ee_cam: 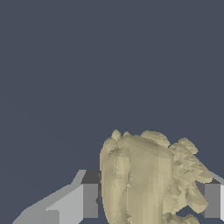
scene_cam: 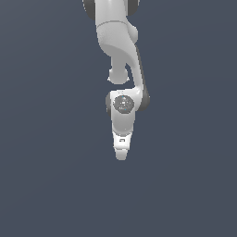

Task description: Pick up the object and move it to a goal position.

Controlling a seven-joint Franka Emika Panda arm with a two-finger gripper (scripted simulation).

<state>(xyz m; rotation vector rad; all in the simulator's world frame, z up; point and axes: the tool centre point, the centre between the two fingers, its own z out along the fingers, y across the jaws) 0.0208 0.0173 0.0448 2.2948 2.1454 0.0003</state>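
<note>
In the wrist view the object (ee_cam: 148, 179), a lumpy pale yellow-tan item with ridged facets, fills the space between my gripper's (ee_cam: 151, 200) grey fingers. One finger (ee_cam: 89, 200) presses against one side of it and the other finger (ee_cam: 212, 200) meets the opposite side, so the gripper is shut on it. In the exterior view the white arm reaches down the middle of the picture and ends in the gripper (scene_cam: 121, 156), seen edge-on. There the object is hidden behind the fingers.
A plain dark blue-grey surface (scene_cam: 46, 185) fills both views all round the arm. No other objects, containers or edges show.
</note>
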